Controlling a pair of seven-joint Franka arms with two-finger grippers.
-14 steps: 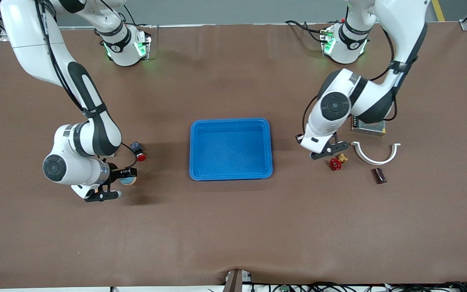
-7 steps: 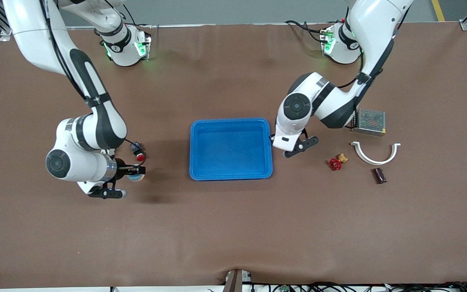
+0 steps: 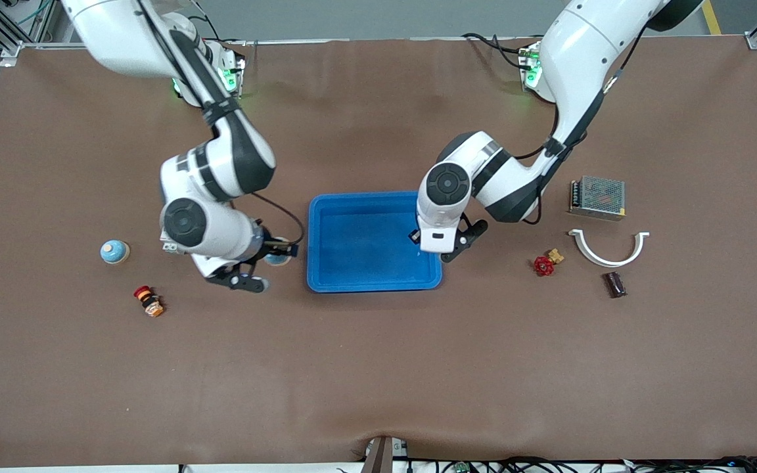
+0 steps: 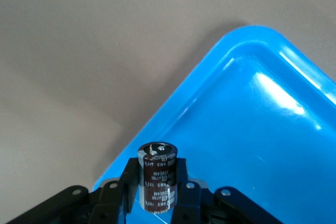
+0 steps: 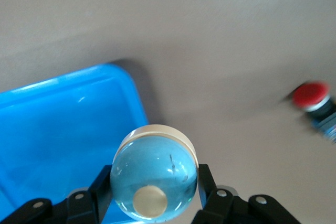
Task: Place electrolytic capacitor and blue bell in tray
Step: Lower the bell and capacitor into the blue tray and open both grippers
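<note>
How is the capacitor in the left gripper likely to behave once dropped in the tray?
The electrolytic capacitor is a short smooth cylinder, so it may topple and roll across the tray's glossy floor. The raised rim should probably stop it. The left gripper holds it upright.

The right gripper point(image 3: 272, 253), closed on a blue dome-shaped bell point(image 5: 155, 184), hangs over bare table just beside the raised rim of the shallow bright-blue plastic tray point(image 3: 313, 217). The tray floor is bare. The left gripper point(image 3: 426, 244), clamping a dark cylindrical capacitor point(image 4: 157, 176), occupies the tray's edge toward the left arm.
</note>
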